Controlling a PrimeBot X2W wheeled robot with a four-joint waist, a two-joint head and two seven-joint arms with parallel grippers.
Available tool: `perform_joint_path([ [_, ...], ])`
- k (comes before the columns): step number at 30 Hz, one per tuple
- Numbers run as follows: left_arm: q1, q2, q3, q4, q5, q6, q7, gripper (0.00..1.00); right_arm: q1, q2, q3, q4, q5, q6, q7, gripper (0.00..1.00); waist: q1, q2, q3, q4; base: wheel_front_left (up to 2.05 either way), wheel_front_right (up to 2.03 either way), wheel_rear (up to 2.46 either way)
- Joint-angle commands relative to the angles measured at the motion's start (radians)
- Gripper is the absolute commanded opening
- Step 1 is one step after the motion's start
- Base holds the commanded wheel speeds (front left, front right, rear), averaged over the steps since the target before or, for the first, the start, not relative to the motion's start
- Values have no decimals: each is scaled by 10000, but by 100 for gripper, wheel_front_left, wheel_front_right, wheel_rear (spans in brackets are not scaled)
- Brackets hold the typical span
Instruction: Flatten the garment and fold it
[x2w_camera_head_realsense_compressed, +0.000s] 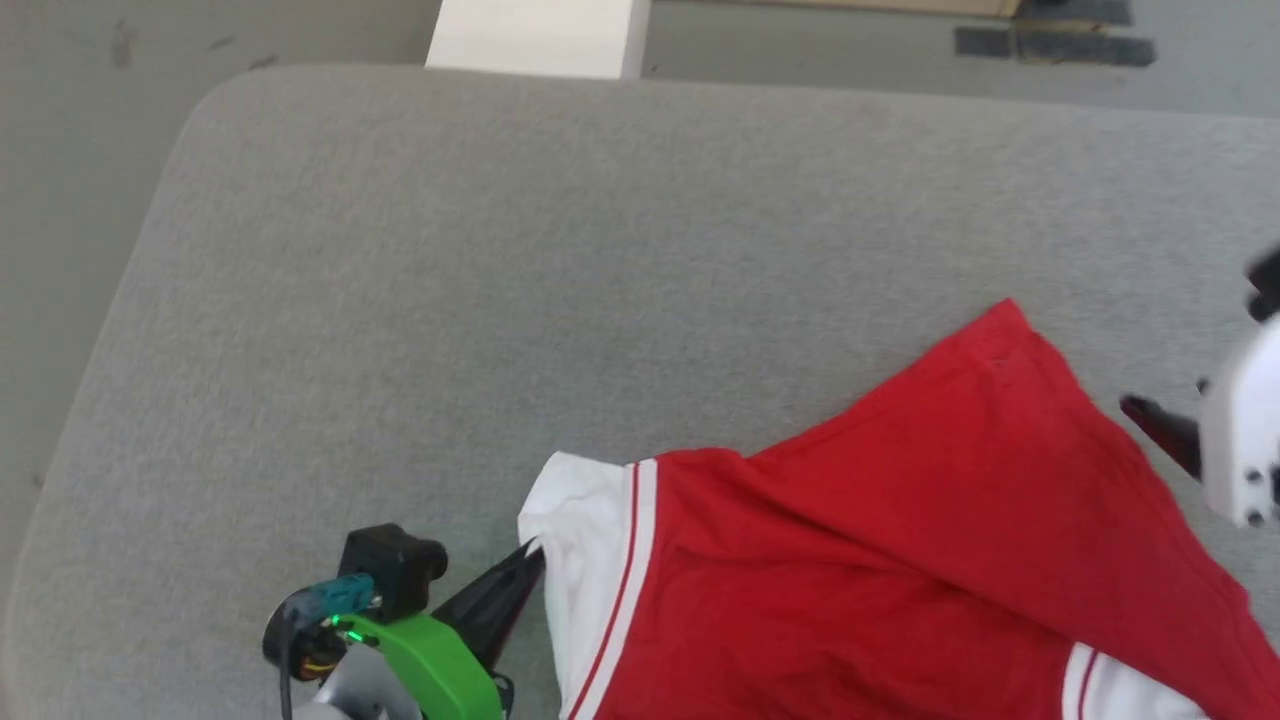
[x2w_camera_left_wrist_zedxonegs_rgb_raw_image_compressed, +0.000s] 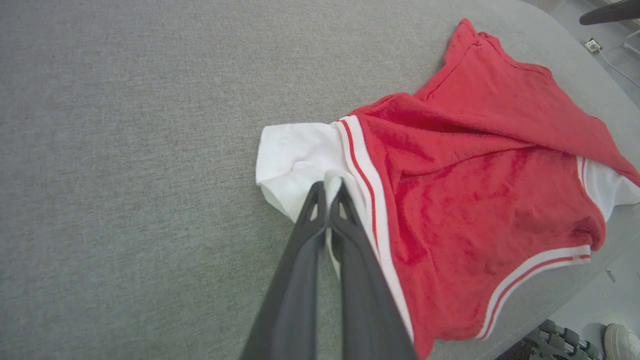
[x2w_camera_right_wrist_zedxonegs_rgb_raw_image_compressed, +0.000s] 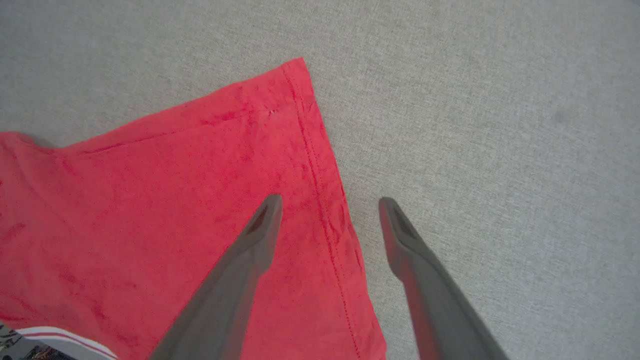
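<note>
The garment (x2w_camera_left_wrist_zedxonegs_rgb_raw_image_compressed: 465, 200) is clamped in the left end effector (x2w_camera_left_wrist_zedxonegs_rgb_raw_image_compressed: 328, 192).

Wide grey fabric-covered tabletop (x2w_camera_head_realsense_compressed: 400, 250) with rounded corners. Beyond its far edge, a white rectangular block (x2w_camera_head_realsense_compressed: 535, 35) and dark tape-like strips (x2w_camera_head_realsense_compressed: 1055, 45) on grey floor. Past the table edge in the left wrist view, a white plug with cable (x2w_camera_left_wrist_zedxonegs_rgb_raw_image_compressed: 593, 45) and, possibly, a pale shoe toe (x2w_camera_left_wrist_zedxonegs_rgb_raw_image_compressed: 621, 340).

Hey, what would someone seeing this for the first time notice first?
A bright red shirt lies rumpled on the grey table, toward the head view's lower right. The left gripper is shut on its white sleeve, and the right gripper hangs open over the red hem.
</note>
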Motion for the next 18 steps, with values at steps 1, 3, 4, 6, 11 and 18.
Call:
perform_joint_path([
  [1,-203,-88,-14,-46,152,8,-1,0,-477,21,256,286,-193,-15,86,100,0,0,540,491,0,0,0],
  [3,-315,-180,-54,-49,203,-33,0,0,-1056,23,590,751,-399,-15,148,100,0,0,770,711,0,0,0],
  [4,-360,-221,-70,-36,223,-52,-3,0,-1286,34,731,968,-473,-15,165,100,0,0,852,799,0,0,0],
  [6,-469,-328,-107,-9,265,-102,-21,0,-1752,54,974,1444,-614,-15,186,100,0,0,1065,1019,0,0,0],
  [11,-673,-618,-206,106,333,-214,-93,0,-2445,-240,1543,2656,-1088,-15,185,100,0,0,1447,1512,0,0,0],
  [18,-709,-983,-333,364,318,-307,-268,0,-2403,-451,2163,3765,-1171,-15,57,100,0,0,1643,1868,0,0,0],
])
